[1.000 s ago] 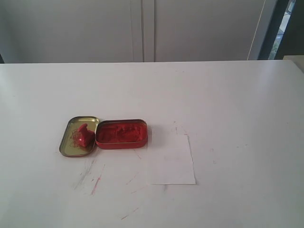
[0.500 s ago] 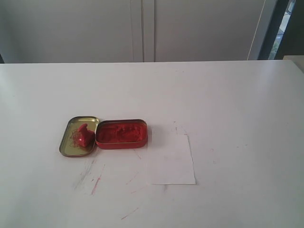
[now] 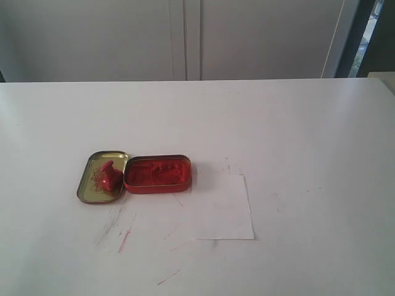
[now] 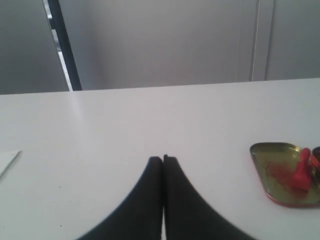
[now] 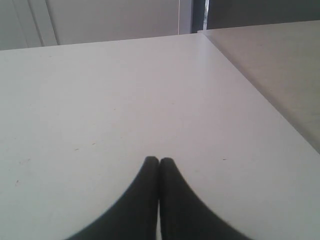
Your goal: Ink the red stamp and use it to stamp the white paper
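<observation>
White table (image 3: 296,123) fronts pale cabinet doors (image 3: 185,37); a dark-framed window (image 3: 370,31) admits daylight at right

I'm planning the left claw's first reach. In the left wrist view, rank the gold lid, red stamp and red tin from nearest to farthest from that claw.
1. Gold lid, its rim lies closest to the left claw.
2. Red stamp, lying inside that lid.
3. Red tin, beyond the stamp, barely in view.

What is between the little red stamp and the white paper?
The open red ink tin sits between the red stamp and the white paper. The exterior view shows it.
</observation>
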`<state>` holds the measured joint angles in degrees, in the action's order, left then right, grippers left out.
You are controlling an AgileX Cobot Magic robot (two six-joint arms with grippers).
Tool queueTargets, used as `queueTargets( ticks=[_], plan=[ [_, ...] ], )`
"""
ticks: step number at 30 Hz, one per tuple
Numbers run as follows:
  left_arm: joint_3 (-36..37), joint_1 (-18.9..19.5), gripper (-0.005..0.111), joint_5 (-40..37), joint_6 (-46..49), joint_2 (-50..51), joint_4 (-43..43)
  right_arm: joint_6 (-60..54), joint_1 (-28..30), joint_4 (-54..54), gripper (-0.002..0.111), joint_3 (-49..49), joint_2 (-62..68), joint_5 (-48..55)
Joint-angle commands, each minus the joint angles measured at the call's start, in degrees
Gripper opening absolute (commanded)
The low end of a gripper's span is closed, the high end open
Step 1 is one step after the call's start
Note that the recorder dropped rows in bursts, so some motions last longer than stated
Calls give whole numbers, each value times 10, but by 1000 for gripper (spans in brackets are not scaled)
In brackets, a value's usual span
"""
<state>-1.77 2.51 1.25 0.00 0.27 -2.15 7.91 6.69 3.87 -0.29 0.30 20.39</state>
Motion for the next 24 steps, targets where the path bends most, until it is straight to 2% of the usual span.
queueTargets(
  ticks=[1,5,8,21,24],
  plan=[
    [-65,2,0,-112,-4,-3,-4,3,2,5,0,3,-3,-9],
    [-115,2,0,-192,0,-3,-4,3,2,5,0,3,-3,-9],
    [-132,2,0,-192,17,-3,25,3,2,5,0,3,-3,-9],
    [-138,2,0,-158,13,-3,21,3,2,5,0,3,-3,-9],
    [-161,2,0,-182,13,-2,21,3,2,5,0,3,-3,-9]
  ],
)
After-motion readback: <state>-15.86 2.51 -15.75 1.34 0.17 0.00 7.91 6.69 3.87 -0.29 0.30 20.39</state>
